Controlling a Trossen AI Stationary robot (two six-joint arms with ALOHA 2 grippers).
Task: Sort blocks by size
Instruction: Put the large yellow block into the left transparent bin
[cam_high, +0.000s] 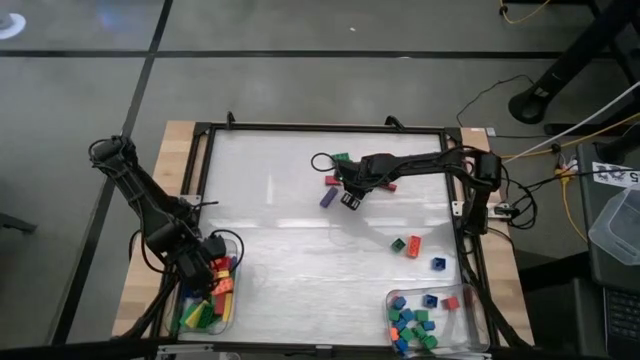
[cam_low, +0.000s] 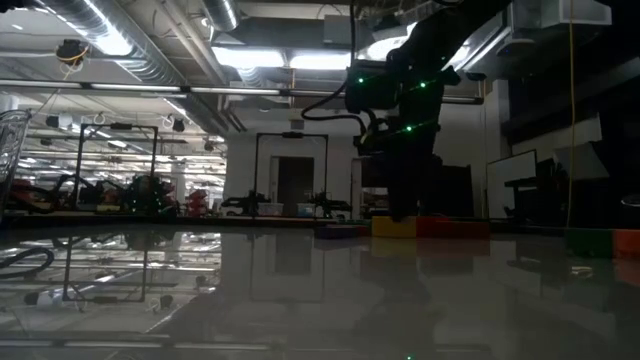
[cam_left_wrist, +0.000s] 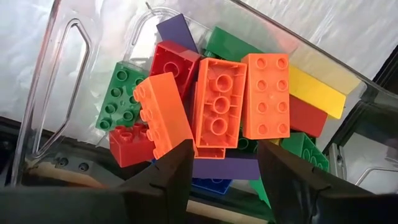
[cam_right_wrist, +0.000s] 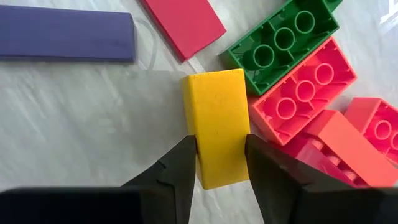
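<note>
My right gripper (cam_right_wrist: 221, 155) is at the table's far middle (cam_high: 348, 195), shut on a long yellow brick (cam_right_wrist: 216, 118) that lies on the table. Around that brick lie a purple long brick (cam_right_wrist: 62, 34), a red one (cam_right_wrist: 183, 25), a green one (cam_right_wrist: 283, 37) and pink-red ones (cam_right_wrist: 305, 90). My left gripper (cam_left_wrist: 227, 162) is open and empty. It hangs over the clear tray (cam_high: 235, 245) at the near left, above its pile of long bricks (cam_left_wrist: 217, 106). My right gripper pinches the yellow brick's two long sides (cam_right_wrist: 205, 168) between its two fingers, near one end of the brick. The fingers come from above, pointing down, and lie across the brick. The brick lies flat on the table, a smooth face up.
A green brick (cam_high: 398, 244), an orange brick (cam_high: 414, 246) and a blue brick (cam_high: 438, 264) lie loose at the table's right. A clear tray (cam_high: 470, 320) with small square bricks stands at the near right. A black frame (cam_high: 320, 127) borders the white table top.
</note>
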